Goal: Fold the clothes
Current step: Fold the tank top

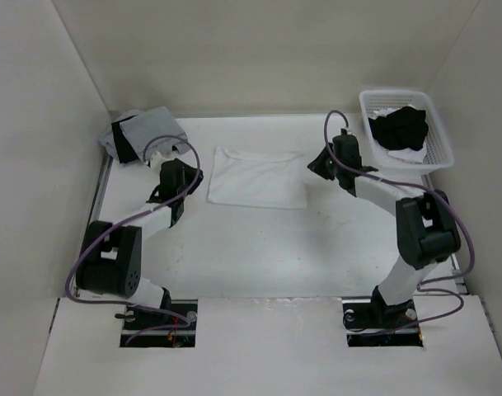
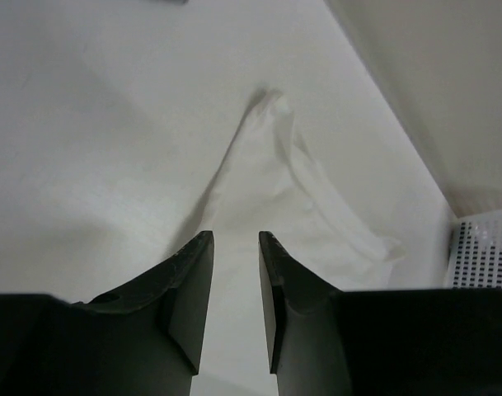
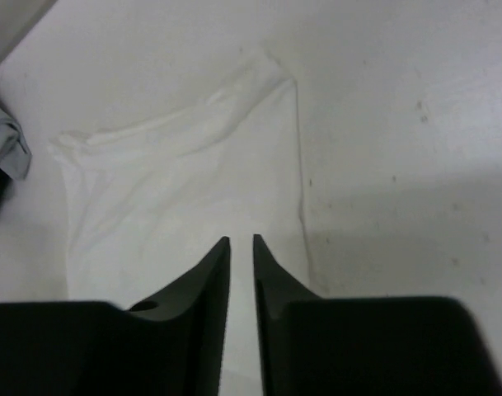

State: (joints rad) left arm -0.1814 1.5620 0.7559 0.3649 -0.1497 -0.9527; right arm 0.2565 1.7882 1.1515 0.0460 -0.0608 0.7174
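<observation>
White table (image 1: 259, 247) — white camisole (image 1: 257, 177) flat at far centre, rough rectangle; grey-and-black garment pile (image 1: 143, 132) in far left corner; white mesh basket (image 1: 442, 142) with black clothing (image 1: 399, 128) at far right.

Thin white cloth top (image 1: 257, 177), softly creased; smooth matt white table (image 1: 259, 247); perforated white plastic basket (image 1: 442, 142); grey cloth pile (image 1: 143, 130).

Camisole (image 1: 257, 177): straps too small to tell from above.
Basket (image 2: 484, 256): right of Camisole, cut by frame edge.
Grey garment (image 3: 5, 157): left of Camisole, cut by edge.
</observation>
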